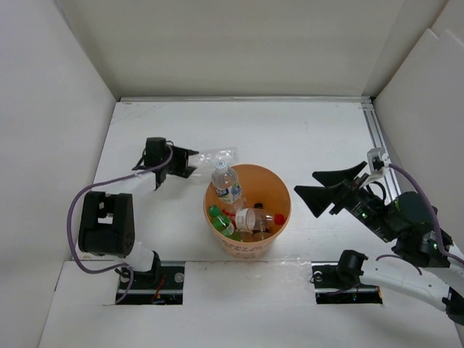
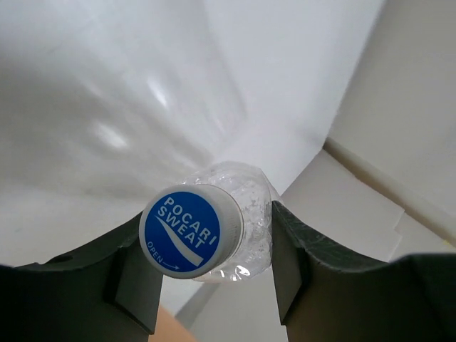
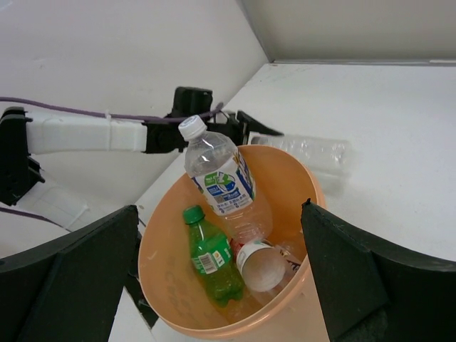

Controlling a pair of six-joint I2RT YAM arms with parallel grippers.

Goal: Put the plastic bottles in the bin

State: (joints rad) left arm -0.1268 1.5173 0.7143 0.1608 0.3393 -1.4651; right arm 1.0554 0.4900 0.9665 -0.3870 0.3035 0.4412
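Closest to the lens in the left wrist view, my left gripper (image 2: 210, 249) pinches a clear crumpled plastic bottle (image 2: 246, 206) just behind its blue-and-white cap (image 2: 189, 231), jaws narrowed onto the neck end.

Seen from above, that bottle juts sideways from the gripper toward centre frame, over the white table (image 1: 312, 134), just outside the upper-left rim of the round orange plastic bin (image 1: 289, 206). It rides clear of the tabletop. Inside the bin I see more than three bottles, among them a tall clear bottle with a white cap (image 1: 226, 185) leaning at the upper-left rim, a green bottle (image 1: 220, 221), and a clear bottle with a red cap (image 1: 257, 217) lying on its side. My right gripper (image 1: 304, 182) hangs right of the bin, jaws wide, holding nothing.

I judge three risks. The thin body reaches far out from my pinch and could swivel or slip. Swinging it in low could knock the leaning bottle or shove the bin. Letting go before the mouth lies under it would drop it onto the table.
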